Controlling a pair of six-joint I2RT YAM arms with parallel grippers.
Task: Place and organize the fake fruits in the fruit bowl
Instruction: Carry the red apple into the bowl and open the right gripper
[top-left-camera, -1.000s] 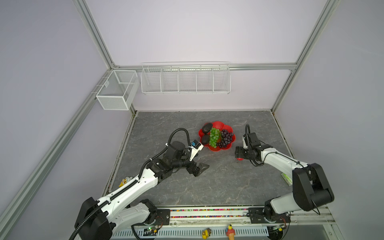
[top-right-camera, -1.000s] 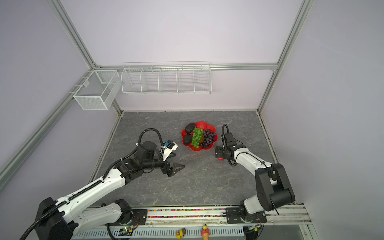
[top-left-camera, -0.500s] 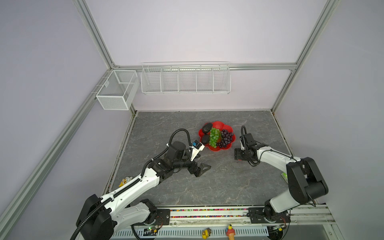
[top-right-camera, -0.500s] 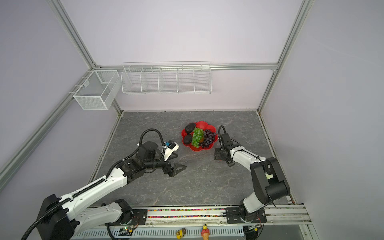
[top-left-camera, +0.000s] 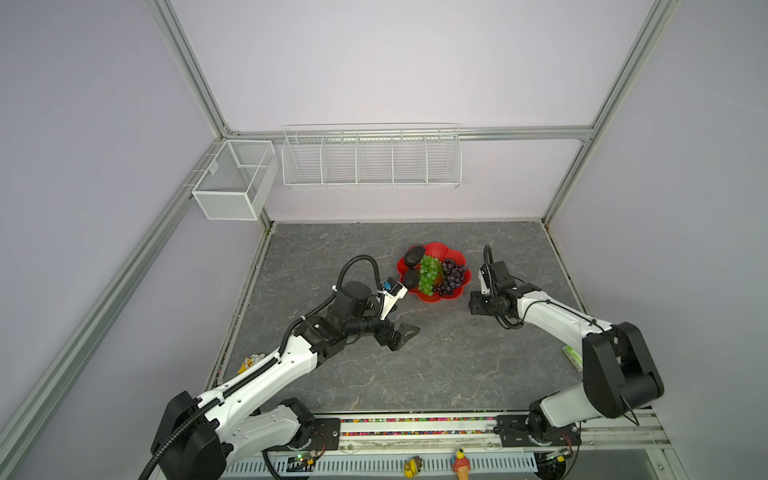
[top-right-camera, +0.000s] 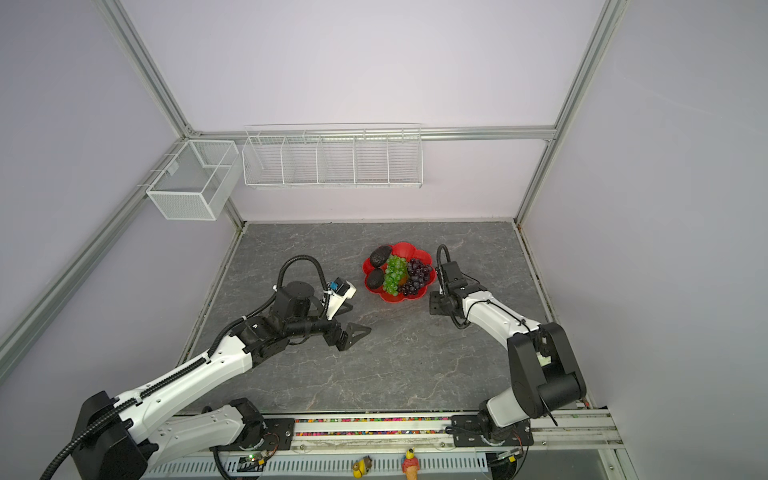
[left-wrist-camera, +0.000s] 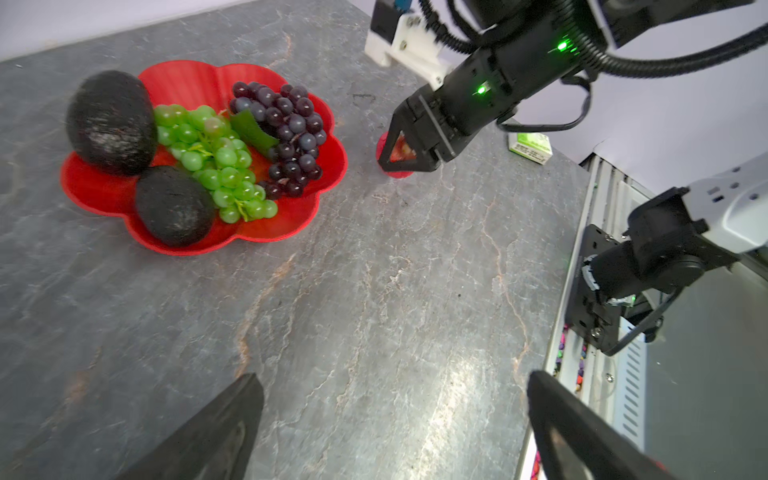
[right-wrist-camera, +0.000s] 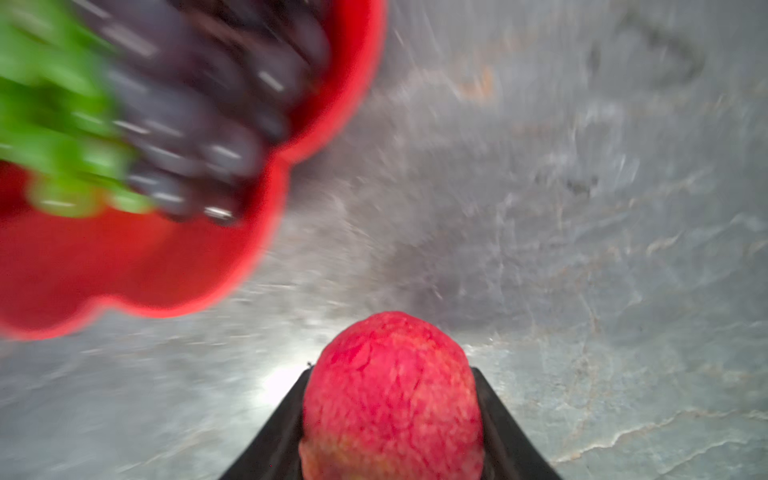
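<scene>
Right gripper (left-wrist-camera: 402, 164) is clamped on the apple (right-wrist-camera: 392, 395), one black finger on each side, fruit poking out past the tips. It is just off the fruit bowl (left-wrist-camera: 316, 199) rim at about 4 o'clock in both top views. Can't tell if it's touching the table (top-left-camera: 415, 365).

Apple: small, red, with pale mottling.

Bowl: red, scalloped. Two black pebbly avocados (left-wrist-camera: 111, 120) (left-wrist-camera: 173, 205) at 9–11 o'clock, green grape bunch (left-wrist-camera: 212, 162) in the centre, dark purple grape bunch (left-wrist-camera: 291, 137) at 3 o'clock.

Left gripper (top-left-camera: 402, 336) has its jaws wide with nothing between them, at about 7 o'clock from the bowl and well apart.

Green-and-white box (left-wrist-camera: 531, 147) behind the right arm: print too blurred to read.
</scene>
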